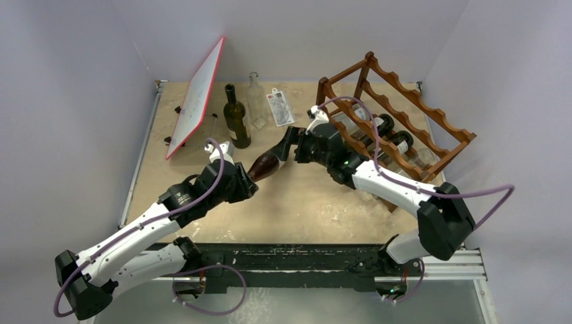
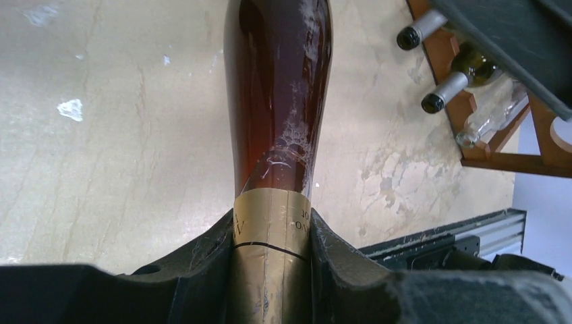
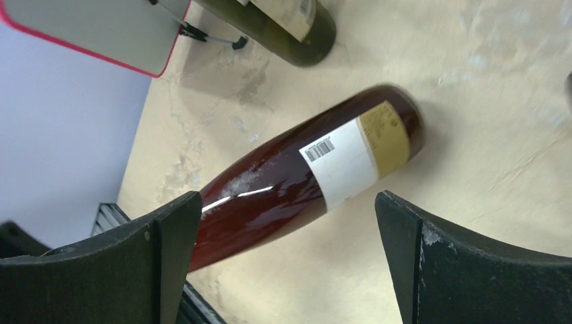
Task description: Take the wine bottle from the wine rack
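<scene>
A reddish-brown wine bottle (image 1: 266, 164) with a gold foil neck and a white label hangs tilted over the middle of the table, left of the wine rack (image 1: 405, 111). My left gripper (image 1: 248, 177) is shut on its foil neck (image 2: 270, 243). The body (image 2: 278, 88) points away from the left wrist camera. My right gripper (image 1: 291, 145) is open at the bottle's base end. In the right wrist view the bottle (image 3: 290, 182) lies beyond the spread fingers (image 3: 168, 229), not touching them. The dark wooden rack (image 2: 533, 158) has scalloped rails.
Several bottles (image 1: 391, 131) lie in the rack; their capped necks show in the left wrist view (image 2: 442, 91). A dark green bottle (image 1: 236, 118) and a clear bottle (image 1: 256, 101) stand at the back. A red-framed whiteboard (image 1: 197, 98) leans at the back left. A card (image 1: 280, 108) lies nearby.
</scene>
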Robot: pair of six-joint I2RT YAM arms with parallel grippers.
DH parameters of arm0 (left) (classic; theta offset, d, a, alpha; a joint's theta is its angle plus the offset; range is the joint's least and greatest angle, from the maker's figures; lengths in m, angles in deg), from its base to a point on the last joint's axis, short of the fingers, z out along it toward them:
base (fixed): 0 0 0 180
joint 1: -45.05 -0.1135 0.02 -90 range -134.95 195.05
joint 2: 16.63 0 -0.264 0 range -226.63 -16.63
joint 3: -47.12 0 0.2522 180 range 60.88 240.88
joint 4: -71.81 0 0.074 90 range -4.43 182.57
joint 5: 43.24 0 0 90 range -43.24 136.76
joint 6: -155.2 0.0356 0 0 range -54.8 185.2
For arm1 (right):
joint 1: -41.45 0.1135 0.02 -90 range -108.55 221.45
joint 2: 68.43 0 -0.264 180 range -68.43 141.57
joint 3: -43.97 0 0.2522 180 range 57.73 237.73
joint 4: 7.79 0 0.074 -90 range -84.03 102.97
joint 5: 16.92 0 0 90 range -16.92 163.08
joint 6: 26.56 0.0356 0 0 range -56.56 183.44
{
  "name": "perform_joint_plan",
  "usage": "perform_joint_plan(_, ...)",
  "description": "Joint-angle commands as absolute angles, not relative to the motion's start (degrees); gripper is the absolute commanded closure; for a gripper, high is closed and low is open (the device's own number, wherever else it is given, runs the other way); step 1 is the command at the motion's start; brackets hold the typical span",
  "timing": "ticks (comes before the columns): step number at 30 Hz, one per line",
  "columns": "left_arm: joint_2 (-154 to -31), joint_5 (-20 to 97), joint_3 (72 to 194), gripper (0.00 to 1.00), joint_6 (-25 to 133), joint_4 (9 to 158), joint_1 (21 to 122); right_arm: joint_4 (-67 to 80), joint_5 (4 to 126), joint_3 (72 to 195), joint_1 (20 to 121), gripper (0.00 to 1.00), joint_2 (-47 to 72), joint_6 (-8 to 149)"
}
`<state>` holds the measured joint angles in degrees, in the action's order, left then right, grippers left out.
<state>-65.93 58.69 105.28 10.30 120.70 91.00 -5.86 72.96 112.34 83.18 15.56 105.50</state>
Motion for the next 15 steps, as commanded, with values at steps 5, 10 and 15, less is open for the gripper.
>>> perform_joint_plan(5, -66.6, 64.6, 114.2, 1.00, 12.3, 121.8, 90.3, -2.4, 59.9, 116.3, 80.2, 0.00, 9.6, 69.7)
perform_joint_plan(10, -69.5, 64.4, 118.3, 1.00, 14.5, 124.5, 90.3, -9.1, 59.4, 117.0, 85.8, 0.00, 11.4, 54.5)
perform_joint_plan(15, -71.6, 63.3, 121.2, 1.00, 16.6, 126.6, 90.3, -27.0, 48.0, 109.1, 86.4, 0.02, 11.3, 35.1)
